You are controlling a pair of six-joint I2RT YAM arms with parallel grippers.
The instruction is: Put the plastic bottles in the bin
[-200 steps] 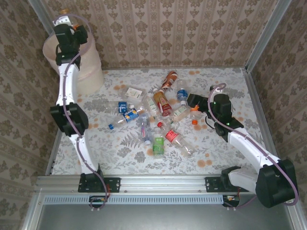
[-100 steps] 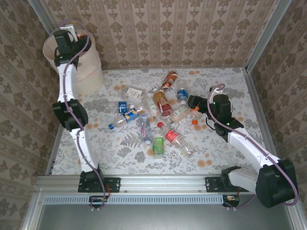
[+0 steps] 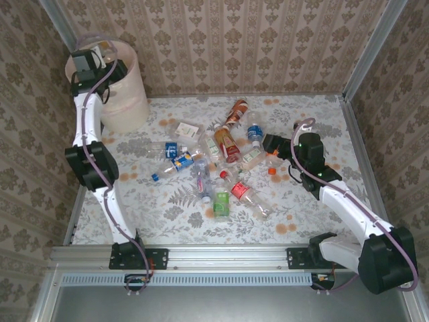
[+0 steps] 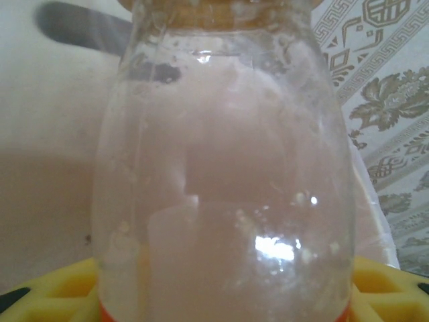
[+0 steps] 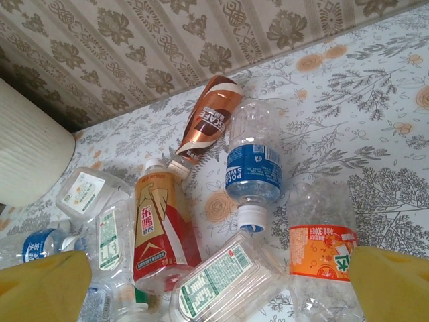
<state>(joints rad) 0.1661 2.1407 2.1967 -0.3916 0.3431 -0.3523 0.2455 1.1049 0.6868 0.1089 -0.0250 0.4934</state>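
Note:
My left gripper (image 3: 94,62) is shut on a clear plastic bottle (image 4: 221,168) at the mouth of the pale beige bin (image 3: 129,100). In the left wrist view the bottle stands between my yellow fingers (image 4: 57,288), with the bin's wall (image 4: 47,154) behind it. Several more bottles (image 3: 221,161) lie in a heap mid-table. My right gripper (image 3: 271,143) hangs open just right of the heap. Below it lie an orange-label bottle (image 5: 322,251), a blue-label bottle (image 5: 253,164), a red-and-gold bottle (image 5: 161,231) and a clear white-label one (image 5: 214,278). Nothing is between its fingers.
A copper-brown bottle (image 5: 211,117) lies by the back wall. Wallpapered walls close the table on three sides. The bin (image 5: 27,154) stands in the far left corner. The orange-label bottle, with an orange cap (image 3: 273,170) on, lies near my right gripper.
The left arm has swung a little left and lower over the bin with the bottle still in its grip. The right arm has not moved.

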